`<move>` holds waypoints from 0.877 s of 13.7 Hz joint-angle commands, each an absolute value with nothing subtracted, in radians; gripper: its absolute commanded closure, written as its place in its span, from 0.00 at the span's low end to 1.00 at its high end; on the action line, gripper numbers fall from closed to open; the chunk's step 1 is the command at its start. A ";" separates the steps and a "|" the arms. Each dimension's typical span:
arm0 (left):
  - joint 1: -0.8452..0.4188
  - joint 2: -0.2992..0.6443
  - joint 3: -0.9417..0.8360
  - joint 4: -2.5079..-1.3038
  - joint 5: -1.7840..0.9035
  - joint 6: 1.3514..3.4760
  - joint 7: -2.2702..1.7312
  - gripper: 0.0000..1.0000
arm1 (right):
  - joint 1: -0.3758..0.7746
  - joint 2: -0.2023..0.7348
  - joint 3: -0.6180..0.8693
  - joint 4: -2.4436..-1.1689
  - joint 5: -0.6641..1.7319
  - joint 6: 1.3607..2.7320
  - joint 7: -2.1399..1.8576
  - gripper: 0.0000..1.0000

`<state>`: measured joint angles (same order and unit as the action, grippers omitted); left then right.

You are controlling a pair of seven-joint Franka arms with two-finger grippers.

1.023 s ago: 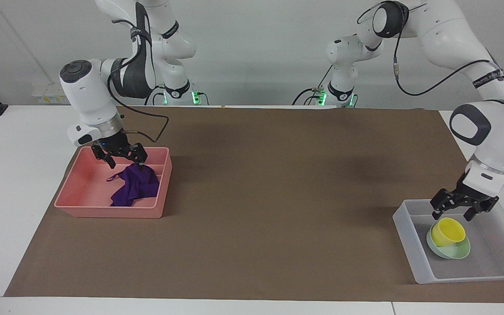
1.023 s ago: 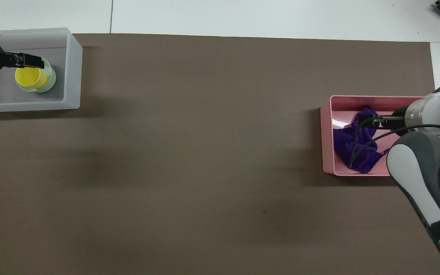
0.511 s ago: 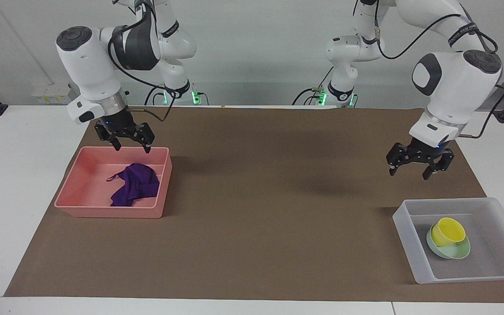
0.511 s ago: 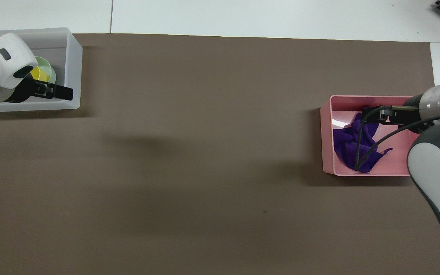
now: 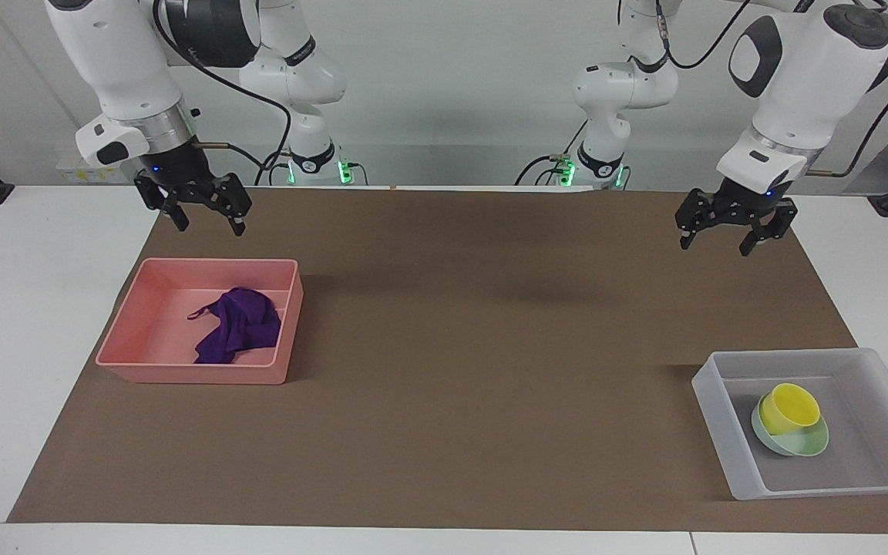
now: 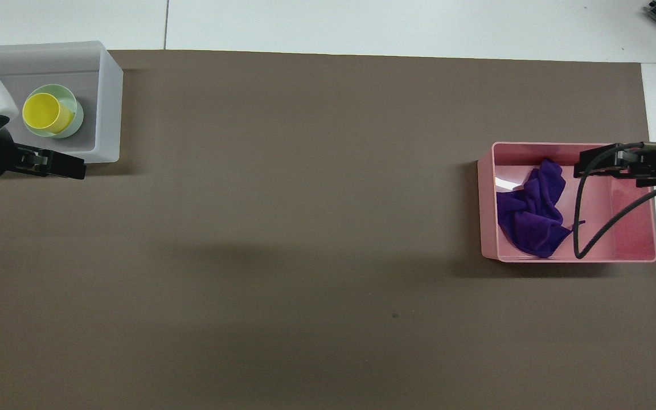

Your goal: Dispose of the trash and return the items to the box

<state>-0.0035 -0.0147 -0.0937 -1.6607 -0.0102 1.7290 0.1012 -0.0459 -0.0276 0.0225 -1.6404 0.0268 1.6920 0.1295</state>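
Observation:
The purple rag (image 5: 240,331) lies crumpled in the pink tray (image 5: 190,374); it also shows in the overhead view (image 6: 530,213). The yellow cup (image 5: 789,407) sits tilted in the mint-green bowl (image 5: 810,443) inside the translucent box (image 5: 725,439). In the overhead view the cup (image 6: 43,111) and bowl (image 6: 76,119) sit in the box (image 6: 109,97). My left gripper (image 5: 714,245) is open and empty, raised high over the brown mat beside the box (image 6: 74,169). My right gripper (image 5: 210,228) is open and empty, raised over the mat by the pink tray's rim (image 6: 581,165).
A brown mat (image 5: 490,347) covers most of the white table (image 5: 28,308). The pink tray (image 6: 487,205) stands at the right arm's end, the box at the left arm's end. The right arm's black cable (image 6: 578,228) hangs over the pink tray.
Both grippers have risen out of their containers and drawn back toward the robots, open and empty. The rag stays in the pink tray, the cup and bowl in the box.

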 commanded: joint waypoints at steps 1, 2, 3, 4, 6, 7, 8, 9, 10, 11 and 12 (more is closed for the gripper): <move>0.000 0.002 -0.089 -1.589 0.014 1.639 0.089 0.00 | -0.060 -0.017 0.018 -1.556 0.025 1.609 0.133 0.00; 0.003 0.011 -0.086 -1.557 0.012 1.602 0.090 0.00 | -0.063 -0.014 0.020 -1.524 0.025 1.576 0.133 0.00; 0.002 0.026 -0.084 -1.522 0.014 1.560 0.091 0.00 | -0.063 -0.014 0.020 -1.511 0.023 1.553 0.133 0.00; 0.000 0.029 -0.084 -1.514 0.014 1.545 0.091 0.00 | -0.063 -0.014 0.020 -1.508 0.008 1.543 0.132 0.00; 0.000 0.008 -0.084 -1.548 0.011 1.542 0.091 0.00 | -0.071 -0.017 0.021 -1.509 0.000 1.537 0.108 0.00; 0.000 -0.004 -0.084 -1.564 0.011 1.546 0.092 0.00 | -0.074 -0.023 0.023 -1.519 0.002 1.537 0.107 0.00; -0.002 -0.006 -0.084 -1.575 0.011 1.560 0.091 0.00 | -0.061 -0.031 0.018 -1.540 0.002 1.548 0.107 0.00; -0.003 -0.006 -0.084 -1.575 0.011 1.557 0.086 0.00 | -0.058 -0.041 0.018 -1.570 0.002 1.560 0.109 0.00; -0.006 -0.006 -0.084 -1.575 0.011 1.555 0.084 0.00 | -0.051 -0.051 0.018 -1.595 0.002 1.580 0.112 0.00; -0.008 -0.006 -0.084 -1.575 0.011 1.555 0.084 0.00 | -0.034 -0.051 0.011 -1.604 0.002 1.583 0.118 0.00; -0.008 -0.006 -0.084 -1.575 0.011 1.555 0.084 0.00 | -0.014 -0.052 -0.021 -1.612 0.005 1.585 0.118 0.00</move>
